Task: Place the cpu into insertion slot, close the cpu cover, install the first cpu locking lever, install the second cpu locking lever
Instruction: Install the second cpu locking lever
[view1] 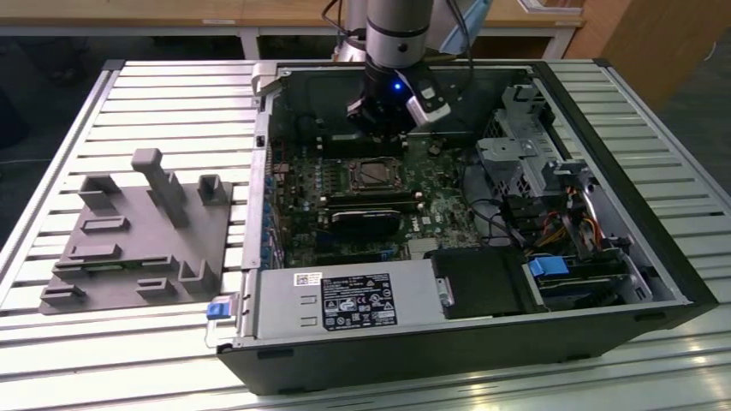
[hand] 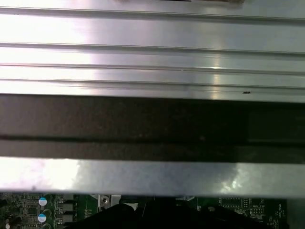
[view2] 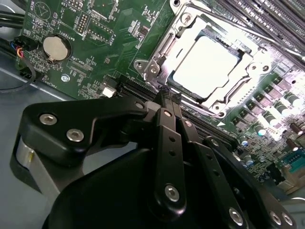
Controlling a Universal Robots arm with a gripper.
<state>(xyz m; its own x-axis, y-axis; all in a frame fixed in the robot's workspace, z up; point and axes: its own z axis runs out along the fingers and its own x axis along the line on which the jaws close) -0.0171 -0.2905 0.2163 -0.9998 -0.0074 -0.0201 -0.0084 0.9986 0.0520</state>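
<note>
A: Where is the cpu (view2: pixel 206 64)?

B: In the second wrist view it lies flat in the insertion slot (view2: pixel 164 47), its pale metal top bright under the light. The cpu cover (view2: pixel 248 71) is down around it, the chip showing through the square window.

A: And the levers?

B: Thin metal rods run along the sides of the insertion slot, but I cannot tell whether they are latched.

A: The gripper (view2: pixel 167 95)?

B: Its black fingers (view2: pixel 164 125) are pressed together with nothing between them, the tips just beside the near edge of the insertion slot. In the exterior view the gripper (view1: pixel 381 135) hangs just beyond the insertion slot (view1: pixel 374 175), inside the open computer case (view1: pixel 639 223).

A: What else is near the insertion slot?

B: Green motherboard (view2: pixel 95 43) all round it, with a round coin battery (view2: pixel 54 47) well apart from it. In the exterior view, a grey fixture block (view1: pixel 137 240) sits on the slatted surface (view1: pixel 137 103), outside the case on the exterior view's left.
</note>
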